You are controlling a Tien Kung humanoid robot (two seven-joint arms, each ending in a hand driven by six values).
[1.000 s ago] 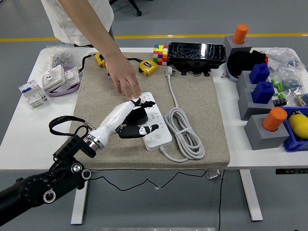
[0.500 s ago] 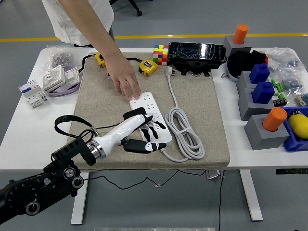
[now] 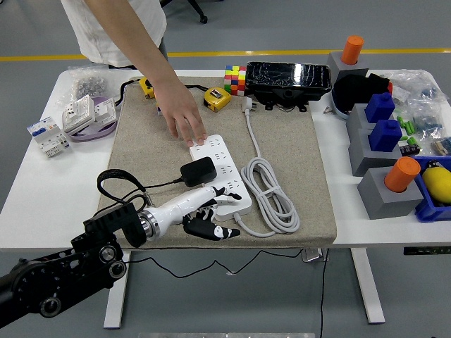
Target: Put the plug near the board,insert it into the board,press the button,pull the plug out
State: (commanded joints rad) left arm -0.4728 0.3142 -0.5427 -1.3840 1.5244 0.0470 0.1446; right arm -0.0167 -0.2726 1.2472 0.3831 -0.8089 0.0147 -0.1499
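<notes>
Here the person's hand [image 3: 184, 116] pins the far end of the white power strip [image 3: 220, 174], likely steadying it; the black plug [image 3: 198, 171] sits seated on it just beyond the left hand's [image 3: 204, 215] loosely spread, empty fingers [image 3: 220, 191], withdrawn nearer since.

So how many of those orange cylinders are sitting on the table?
2. One orange cylinder stands on a grey block at the far right corner of the table; the other orange cylinder sits in a grey block nearer the front right. More could be hidden among the clutter.
</notes>
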